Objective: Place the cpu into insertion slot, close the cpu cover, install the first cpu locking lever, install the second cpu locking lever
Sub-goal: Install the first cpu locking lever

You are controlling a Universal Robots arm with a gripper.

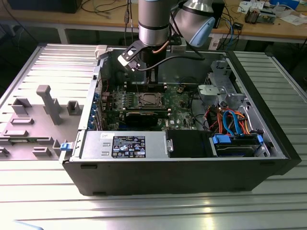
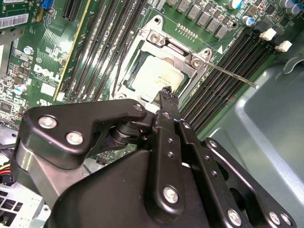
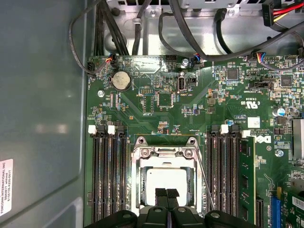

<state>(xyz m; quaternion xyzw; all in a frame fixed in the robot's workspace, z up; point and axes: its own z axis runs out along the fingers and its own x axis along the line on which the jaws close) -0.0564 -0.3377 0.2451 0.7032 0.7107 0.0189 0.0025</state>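
Case [image 1: 158, 176] is open on top; entry from above is free. Gripper [image 3: 166, 194] hangs over the insertion slot [image 3: 165, 153], with memory slots [image 3: 108, 175] close on both flanks. A thin lever [image 2: 231, 75] juts out alongside. Drive cage [image 1: 221, 91] crowds the exterior view's right, and the graphics card [image 1: 146, 117] lies just nearer.
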